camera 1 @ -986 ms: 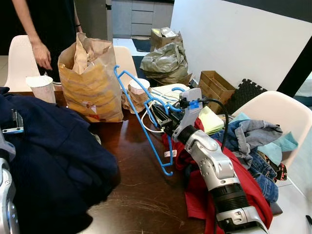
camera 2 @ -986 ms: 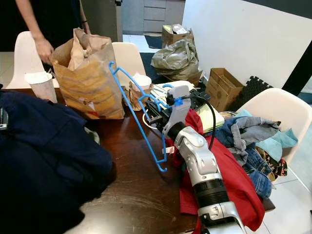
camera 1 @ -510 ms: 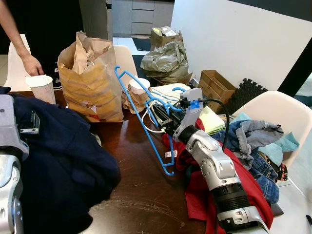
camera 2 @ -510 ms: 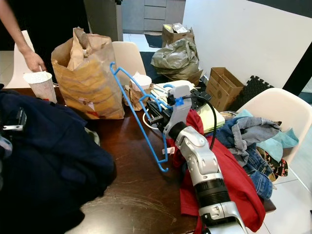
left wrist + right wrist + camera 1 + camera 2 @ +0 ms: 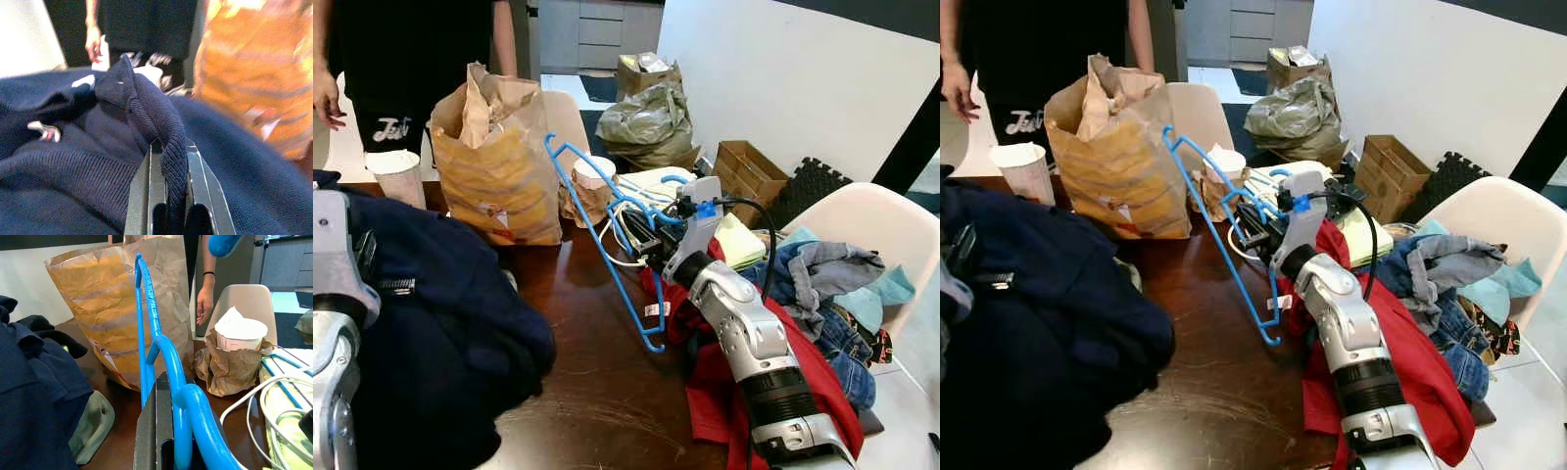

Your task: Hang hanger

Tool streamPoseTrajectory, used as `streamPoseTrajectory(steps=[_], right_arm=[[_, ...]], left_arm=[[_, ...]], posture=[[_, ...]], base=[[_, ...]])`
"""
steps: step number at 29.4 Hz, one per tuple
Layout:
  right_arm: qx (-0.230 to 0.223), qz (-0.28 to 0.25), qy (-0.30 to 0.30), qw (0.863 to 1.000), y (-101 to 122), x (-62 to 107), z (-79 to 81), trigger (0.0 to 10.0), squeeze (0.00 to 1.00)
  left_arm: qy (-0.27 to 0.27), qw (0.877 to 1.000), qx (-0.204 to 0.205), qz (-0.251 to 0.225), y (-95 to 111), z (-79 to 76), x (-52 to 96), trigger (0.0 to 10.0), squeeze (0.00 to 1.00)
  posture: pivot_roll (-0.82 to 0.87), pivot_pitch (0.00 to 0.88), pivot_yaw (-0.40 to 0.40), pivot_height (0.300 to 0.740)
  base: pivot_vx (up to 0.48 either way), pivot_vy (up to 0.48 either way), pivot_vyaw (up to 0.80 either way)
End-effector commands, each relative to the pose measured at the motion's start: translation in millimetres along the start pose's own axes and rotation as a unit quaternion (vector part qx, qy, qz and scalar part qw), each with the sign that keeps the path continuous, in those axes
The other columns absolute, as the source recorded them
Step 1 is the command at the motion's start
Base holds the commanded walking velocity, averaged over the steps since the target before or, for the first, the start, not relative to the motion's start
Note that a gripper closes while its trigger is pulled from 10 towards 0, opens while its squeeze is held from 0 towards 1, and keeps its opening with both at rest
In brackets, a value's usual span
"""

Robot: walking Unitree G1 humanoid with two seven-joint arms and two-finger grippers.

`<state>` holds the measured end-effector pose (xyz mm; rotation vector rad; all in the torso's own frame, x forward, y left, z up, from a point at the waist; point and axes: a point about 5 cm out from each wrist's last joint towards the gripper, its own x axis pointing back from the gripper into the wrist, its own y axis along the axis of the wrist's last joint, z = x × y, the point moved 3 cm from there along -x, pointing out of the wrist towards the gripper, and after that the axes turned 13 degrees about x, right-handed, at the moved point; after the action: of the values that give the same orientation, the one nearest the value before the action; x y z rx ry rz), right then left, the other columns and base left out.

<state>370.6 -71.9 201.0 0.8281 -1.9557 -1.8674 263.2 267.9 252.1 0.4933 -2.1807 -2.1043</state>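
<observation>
Your right gripper (image 5: 168,431) is clamped on the blue hanger (image 5: 607,245); left gripper (image 5: 168,196) pinches the navy sweater (image 5: 431,313). Both secured; threading and hanging remain.

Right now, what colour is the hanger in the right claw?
Bright blue; the hanger shows best in the right wrist view.

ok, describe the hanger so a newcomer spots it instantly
Start at the dark wooden table and find the tall brown paper bag. Right of it, the right hand holds up the blue hanger, lower end near the tabletop. It is a thin bright-blue frame among soft clothes.
</observation>
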Motion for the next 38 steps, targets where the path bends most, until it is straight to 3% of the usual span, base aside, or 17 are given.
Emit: streamPoseTrajectory(steps=[1, 4, 5, 7, 8, 9, 10, 11, 14, 19, 23, 30, 35, 38], right_arm=[[0.001, 0.003, -0.003, 1.0, 1.8, -0.8, -3.1, 10.0, 0.0], [-0.001, 0.003, -0.003, 1.0, 1.3, -0.9, -2.6, 10.0, 0.0], [-0.004, 0.003, -0.003, 1.0, 0.9, -1.2, -2.0, 10.0, 0.0], [-0.004, 0.003, -0.003, 1.0, 0.9, -1.2, -2.0, 10.0, 0.0], [-0.007, 0.002, -0.002, 1.0, 0.7, -1.7, -1.5, 10.0, 0.0], [-0.01, 0.001, -0.001, 1.0, 0.5, -2.2, -0.8, 10.0, 0.0], [-0.01, 0.001, -0.001, 1.0, 0.5, -2.2, -0.8, 10.0, 0.0], [-0.013, 0.0, 0.0, 1.0, 0.3, -2.8, 0.0, 10.0, 0.0], [-0.017, 0.0, 0.004, 1.0, -0.5, -3.7, 2.3, 10.0, 0.0], [-0.019, 0.0, 0.006, 1.0, -1.1, -4.1, 4.1, 10.0, 0.0], [-0.023, -0.003, 0.01, 1.0, -1.5, -5.1, 6.1, 10.0, 0.0], [-0.029, -0.008, 0.019, 0.999, -0.2, -5.7, 9.2, 10.0, 0.0], [-0.03, -0.009, 0.022, 0.999, -0.1, -5.5, 10.4, 10.0, 0.0], [-0.032, -0.01, 0.03, 0.999, -0.4, -3.9, 13.7, 10.0, 0.0]], left_arm=[[-0.045, 0.999, 0.013, -0.017, 10.7, -12.7, 0.7, 0.0, 0.0], [-0.069, 0.997, 0.021, -0.039, 22.4, -19.7, 1.9, 0.0, 0.0], [-0.106, 0.991, 0.038, -0.072, 40.0, -30.3, 4.9, 0.0, 0.0], [-0.106, 0.991, 0.038, -0.072, 40.0, -30.3, 4.9, 0.0, 0.0], [-0.147, 0.982, 0.055, -0.104, 57.6, -41.9, 9.6, 0.0, 0.0], [-0.181, 0.973, 0.069, -0.129, 72.4, -52.5, 14.5, 1.8, 0.0], [-0.181, 0.973, 0.069, -0.129, 72.4, -52.5, 14.5, 1.8, 0.0], [-0.204, 0.967, 0.072, -0.135, 79.0, -61.3, 17.3, 10.0, 0.0], [-0.22, 0.965, 0.063, -0.127, 79.1, -70.2, 18.7, 10.0, 0.0], [-0.223, 0.965, 0.051, -0.124, 78.4, -72.5, 18.7, 10.0, 0.0], [-0.233, 0.96, 0.04, -0.147, 93.8, -75.5, 19.5, 10.0, 0.0], [-0.256, 0.952, 0.056, -0.158, 106.5, -84.0, 23.3, 10.0, 0.0], [-0.258, 0.952, 0.058, -0.153, 104.9, -85.8, 23.1, 10.0, 0.0], [-0.276, 0.949, 0.07, -0.137, 97.4, -95.2, 23.9, 10.0, 0.0]], posture=[[0.05, 0.016, -0.107, 0.74], [0.05, 0.014, -0.105, 0.74], [0.05, 0.013, -0.101, 0.74], [0.05, 0.013, -0.101, 0.74], [0.06, 0.011, -0.104, 0.74], [0.06, 0.011, -0.101, 0.74], [0.06, 0.011, -0.101, 0.74], [0.06, 0.008, -0.1, 0.74], [0.06, 0.007, -0.099, 0.74], [0.07, 0.005, -0.099, 0.74], [0.07, 0.002, -0.092, 0.74], [0.07, 0.003, -0.088, 0.74], [0.07, 0.003, -0.087, 0.74], [0.07, 0.006, -0.082, 0.74]], base=[[0.0, 0.0, 0.0], [0.0, 0.0, 0.0], [0.0, 0.0, 0.0], [0.0, 0.0, 0.0], [0.0, 0.0, 0.0], [0.0, 0.0, 0.0], [0.0, 0.0, 0.0], [0.0, 0.0, 0.0], [-0.261, 0.0, 0.0], [-0.435, 0.0, 0.0], [-0.48, 0.0, 0.0], [-0.48, 0.0, 0.0], [-0.48, 0.0, 0.0], [-0.48, 0.0, 0.0]])
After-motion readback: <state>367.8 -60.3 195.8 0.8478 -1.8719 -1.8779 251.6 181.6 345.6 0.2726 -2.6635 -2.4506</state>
